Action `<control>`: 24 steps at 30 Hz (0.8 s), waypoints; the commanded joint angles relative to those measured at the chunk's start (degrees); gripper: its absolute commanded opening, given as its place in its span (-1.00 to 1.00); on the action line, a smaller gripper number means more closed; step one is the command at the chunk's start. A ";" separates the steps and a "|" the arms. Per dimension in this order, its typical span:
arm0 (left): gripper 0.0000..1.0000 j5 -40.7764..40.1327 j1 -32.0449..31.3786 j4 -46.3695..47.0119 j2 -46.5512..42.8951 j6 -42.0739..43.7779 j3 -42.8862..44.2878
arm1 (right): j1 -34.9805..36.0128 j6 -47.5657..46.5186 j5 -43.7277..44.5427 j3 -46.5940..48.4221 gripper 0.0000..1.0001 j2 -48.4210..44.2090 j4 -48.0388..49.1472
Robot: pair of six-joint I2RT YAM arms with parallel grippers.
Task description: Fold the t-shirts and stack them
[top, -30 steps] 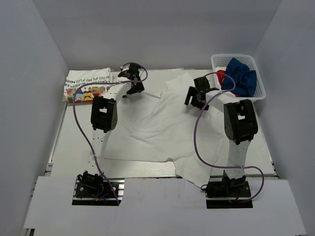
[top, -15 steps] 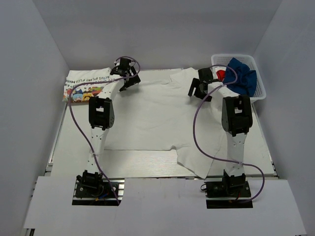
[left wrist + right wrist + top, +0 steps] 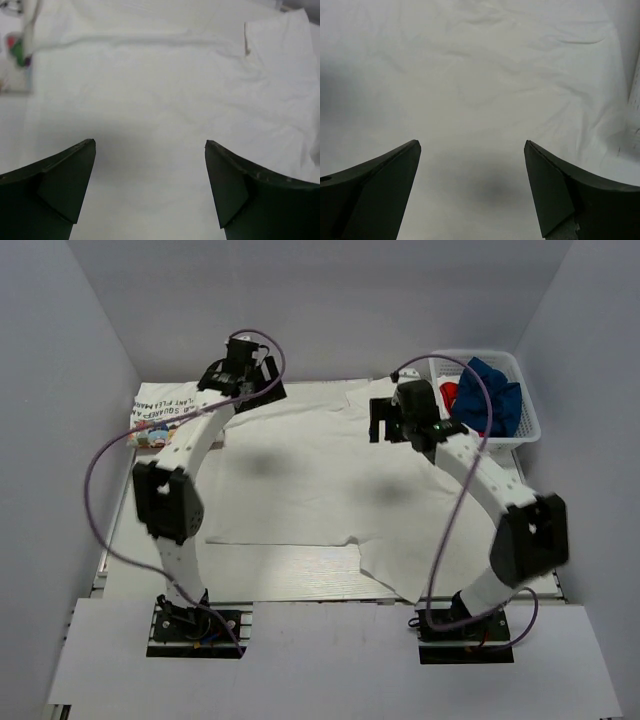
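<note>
Lying folded at the far left, the printed t-shirt (image 3: 165, 418) is probably the start of the stack, set aside from the working area. The left gripper (image 3: 150, 147) hangs wide open and empty above the plain white t-shirt (image 3: 320, 480), which is spread flat on the table (image 3: 280, 580), I think to make folding easy. The right gripper (image 3: 472, 145) is wide open and empty too, over the same shirt's right part. The basket (image 3: 528, 425) at the far right holds the navy t-shirt (image 3: 495, 395) and the red-marked t-shirt (image 3: 450, 392), not yet folded. Count: four t-shirts, two grippers, one basket.
</note>
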 commanded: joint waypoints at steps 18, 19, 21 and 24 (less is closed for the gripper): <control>1.00 -13.74 7.80 -12.88 -48.06 -28.94 -69.78 | 29.55 14.82 4.91 -26.90 0.80 -26.34 -21.52; 1.00 -13.73 7.81 -12.09 -45.87 -28.94 -70.31 | 30.60 15.53 5.18 -27.25 0.80 -26.34 -22.23; 0.95 -13.73 9.21 -8.75 -44.01 -29.47 -70.32 | 32.18 16.76 6.31 -28.04 0.80 -26.34 -23.46; 0.85 -13.03 9.74 -5.50 -41.37 -29.47 -70.32 | 33.33 19.92 8.69 -29.28 0.80 -27.30 -25.74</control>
